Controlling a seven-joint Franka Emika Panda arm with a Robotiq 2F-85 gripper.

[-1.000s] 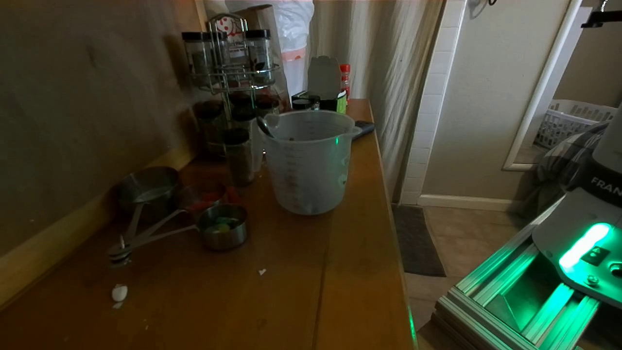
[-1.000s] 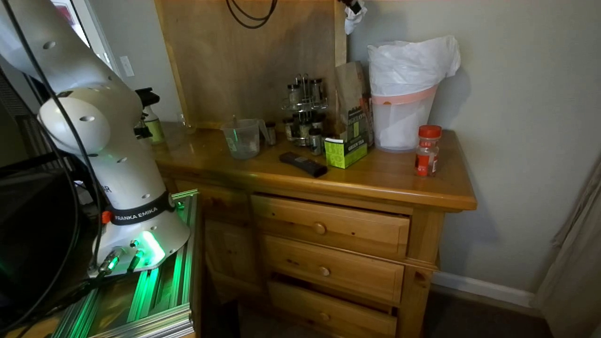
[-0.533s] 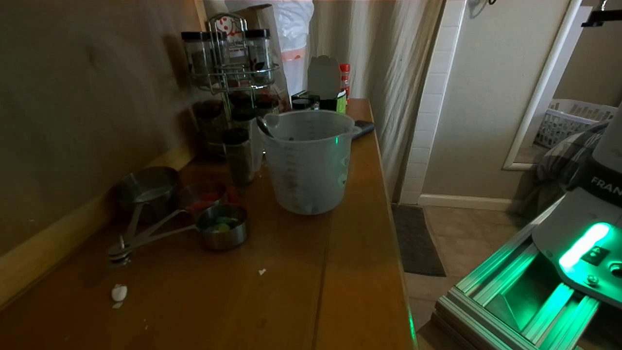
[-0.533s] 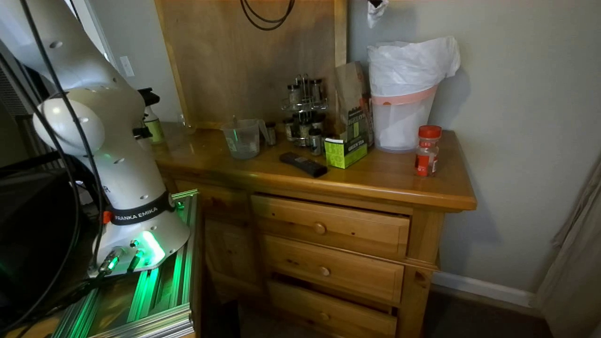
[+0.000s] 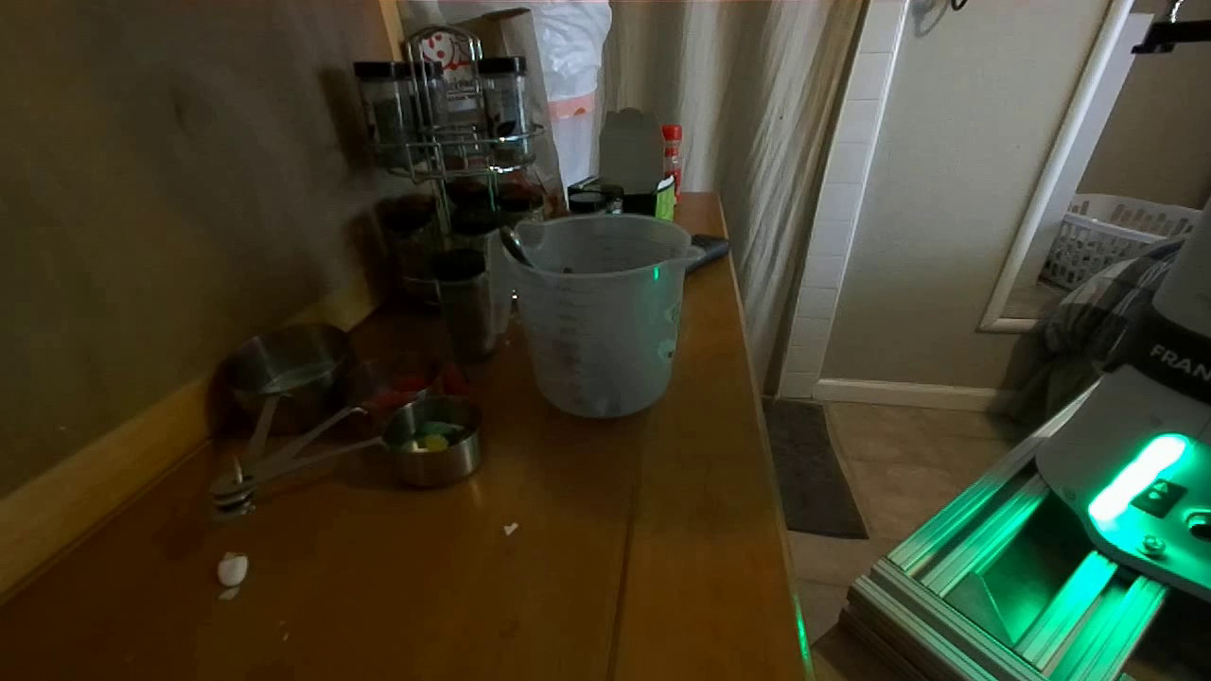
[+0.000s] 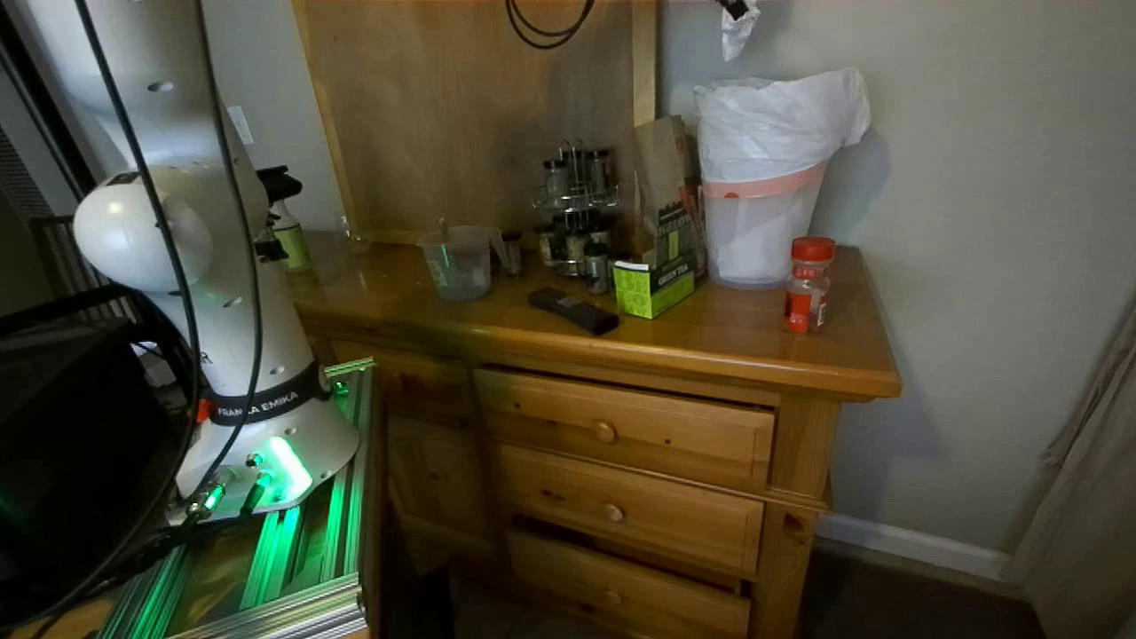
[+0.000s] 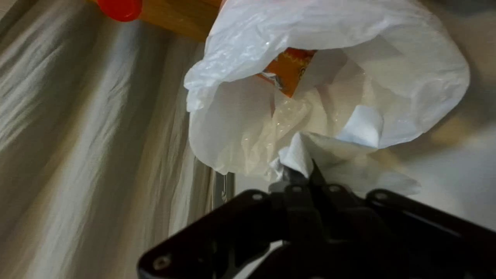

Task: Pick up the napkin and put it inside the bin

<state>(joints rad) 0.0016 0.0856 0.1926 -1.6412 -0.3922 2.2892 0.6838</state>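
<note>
The white napkin [image 6: 738, 35] hangs from the tips of my gripper [image 6: 733, 7] at the top edge of an exterior view, above the bin. The bin [image 6: 763, 226] is a clear tub with a pink band and a white bag liner over its rim. It also shows partly in an exterior view [image 5: 572, 142]. In the wrist view my gripper [image 7: 306, 176] is shut on the napkin [image 7: 333, 151]. The napkin overlaps the near edge of the bin's open liner [image 7: 329, 27]. An orange wrapper [image 7: 290, 71] lies inside the liner. Most of the gripper is out of the exterior views.
A paper bag [image 6: 661, 160], a green tea box [image 6: 655, 284] and a red-capped jar [image 6: 808, 284] stand close to the bin. A spice rack [image 6: 575, 213], a remote [image 6: 572, 311] and a measuring jug [image 5: 605, 322] are on the dresser. The wall is behind the bin.
My gripper has moved right in an exterior view, carrying the napkin from left of the bin to above it. The arm and its cables have shifted right too. The bin has not moved.
</note>
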